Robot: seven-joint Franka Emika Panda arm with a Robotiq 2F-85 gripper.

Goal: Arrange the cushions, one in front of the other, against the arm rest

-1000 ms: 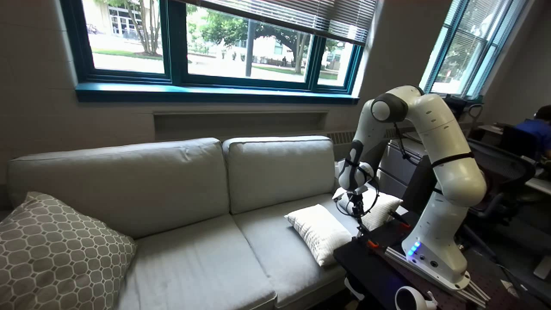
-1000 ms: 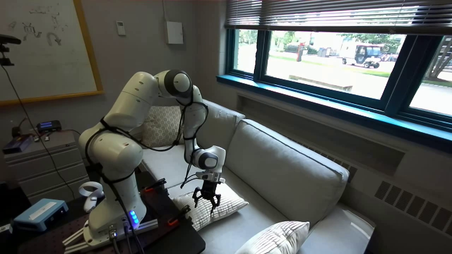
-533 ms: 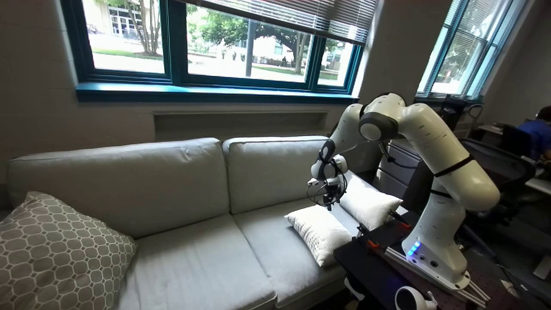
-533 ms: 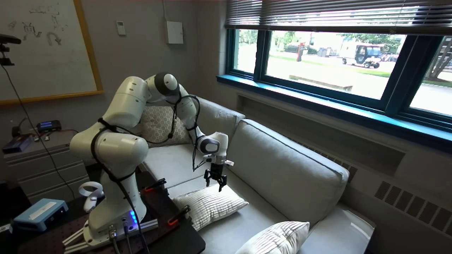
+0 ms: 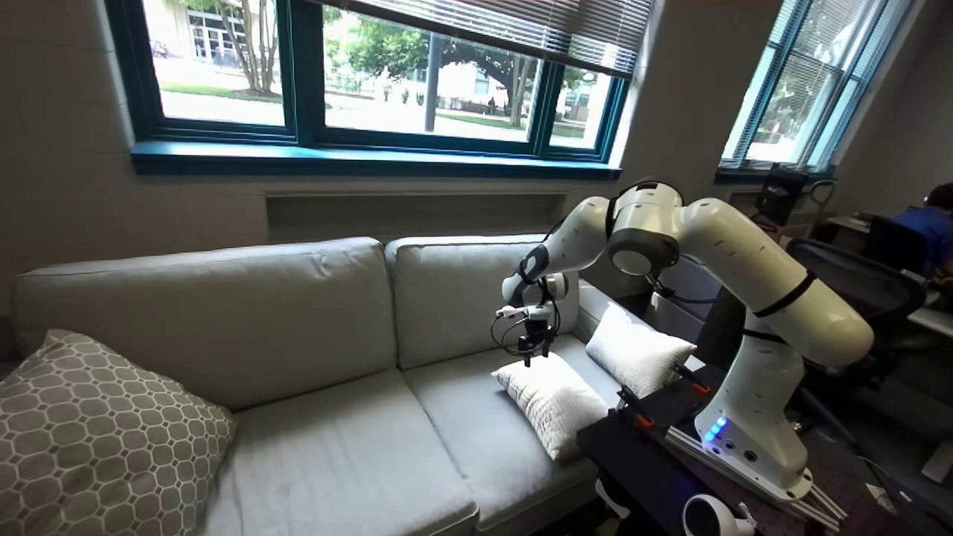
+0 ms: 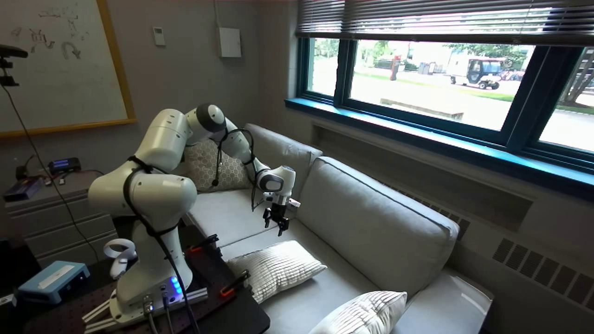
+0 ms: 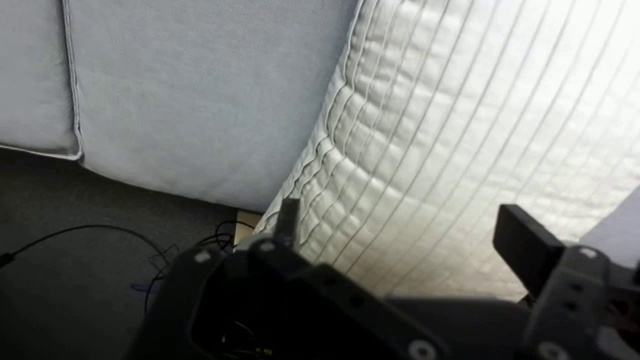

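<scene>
The Robotiq gripper (image 7: 407,227) hangs above a pleated cream-white throw pillow (image 5: 558,409), jaws wide apart and clear of it; this pillow lies on the seat cushion (image 5: 476,428); a matching throw pillow (image 5: 640,353) rests tilted beside the padded arm rest (image 6: 448,299), apart from the former; a patterned grey-beige cushion (image 5: 112,439) occupies the opposite end of the sofa (image 5: 223,320).

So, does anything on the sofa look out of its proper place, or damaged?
One pleated cream-white cushion lies on the sofa seat, with a gap to the second cushion, which appears to lean on the arm rest. It looks misplaced, since the task wants both together there. I see no damage.
</scene>
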